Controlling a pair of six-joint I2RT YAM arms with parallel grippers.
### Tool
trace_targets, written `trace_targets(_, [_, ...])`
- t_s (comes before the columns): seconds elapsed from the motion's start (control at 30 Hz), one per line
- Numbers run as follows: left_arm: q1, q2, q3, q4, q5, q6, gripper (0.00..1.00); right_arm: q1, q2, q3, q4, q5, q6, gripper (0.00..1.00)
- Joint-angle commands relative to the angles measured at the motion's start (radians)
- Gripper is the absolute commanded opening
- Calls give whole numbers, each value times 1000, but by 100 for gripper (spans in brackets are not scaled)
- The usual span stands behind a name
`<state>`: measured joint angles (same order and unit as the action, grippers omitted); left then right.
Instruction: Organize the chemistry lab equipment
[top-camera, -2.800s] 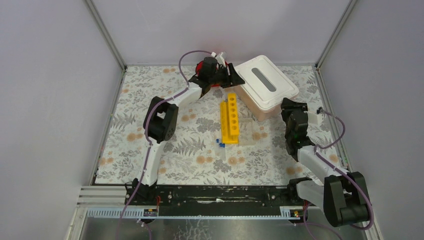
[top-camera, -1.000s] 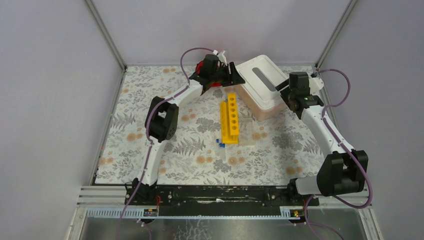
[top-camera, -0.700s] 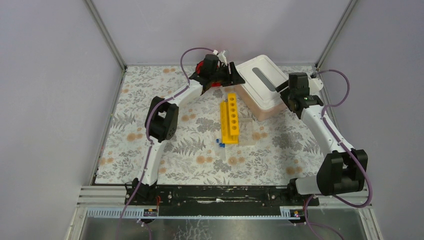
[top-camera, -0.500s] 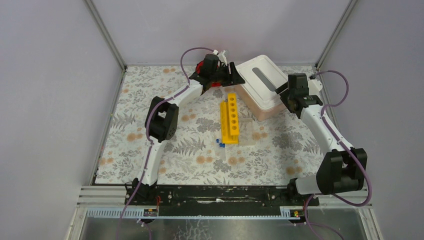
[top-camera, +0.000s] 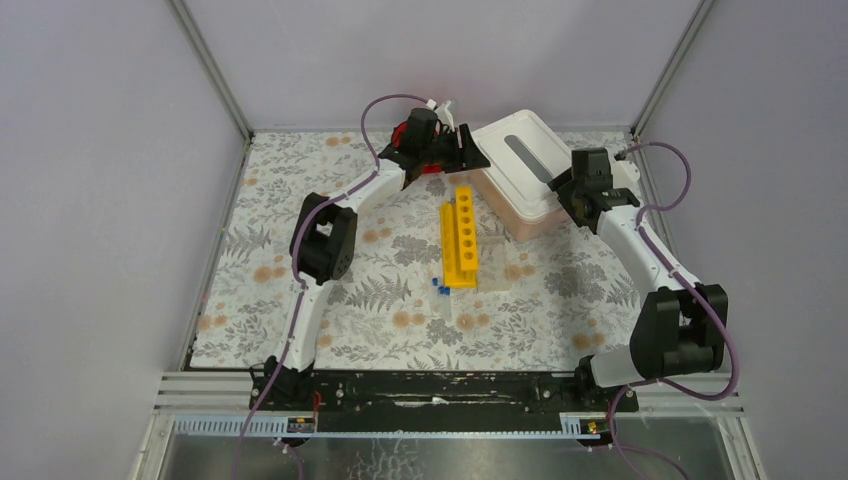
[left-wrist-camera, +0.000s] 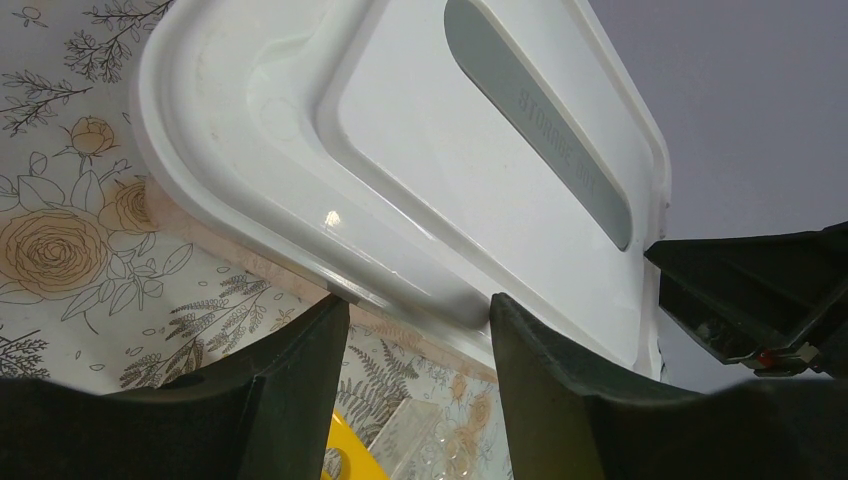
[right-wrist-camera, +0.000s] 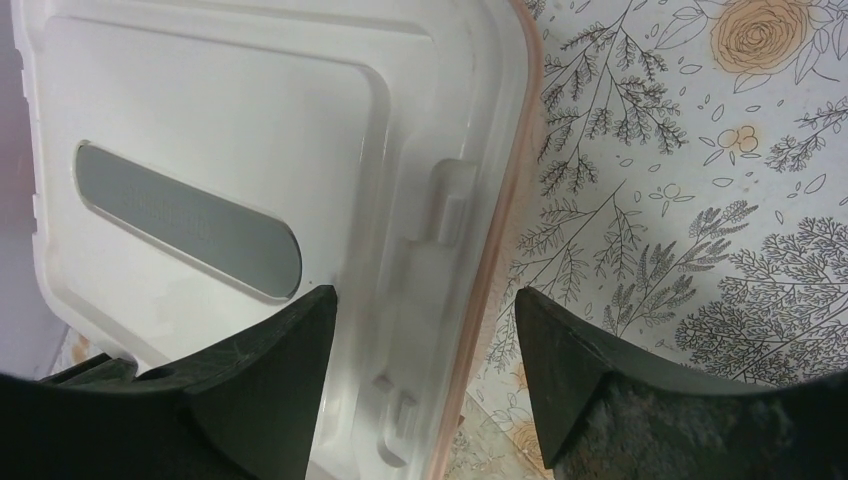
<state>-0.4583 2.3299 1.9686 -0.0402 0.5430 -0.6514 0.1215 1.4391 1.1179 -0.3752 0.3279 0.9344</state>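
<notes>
The pinkish bin with its white lid (top-camera: 530, 170) stands at the back right. My left gripper (top-camera: 468, 152) is open at the bin's left end, jaws on either side of the lid's edge (left-wrist-camera: 420, 160) in the left wrist view (left-wrist-camera: 418, 315). My right gripper (top-camera: 567, 190) is open at the bin's right side, jaws astride the lid's rim and latch tab (right-wrist-camera: 445, 215) in the right wrist view (right-wrist-camera: 425, 310). The yellow test-tube rack (top-camera: 461, 236) lies mid-table, with small blue-capped tubes (top-camera: 441, 287) at its near end. The tongs are out of view.
A clear plastic piece (top-camera: 497, 243) lies between the rack and the bin. Something red (top-camera: 406, 134) sits behind my left wrist at the back wall. The enclosure's walls stand close behind and right of the bin. The floral mat (top-camera: 380, 300) covers the table.
My right arm has turned at the bin's right edge and settled over the lid's rim. The left gripper held still.
</notes>
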Motion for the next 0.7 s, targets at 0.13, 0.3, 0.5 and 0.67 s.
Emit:
trace_targets(0.13, [-5, 32, 49, -28, 18, 33, 61, -9, 25, 6, -6, 12, 8, 71])
trace_targets(0.3, [-3, 43, 64, -35, 18, 33, 61, -15, 23, -7, -15, 13, 14, 67])
trace_targets(0.5, [-3, 51, 77, -43, 19, 34, 61, -19, 6, -38, -17, 10, 20, 65])
trace_targets(0.67, [-3, 52, 82, -46, 17, 33, 61, -20, -11, -65, -13, 4, 31, 64])
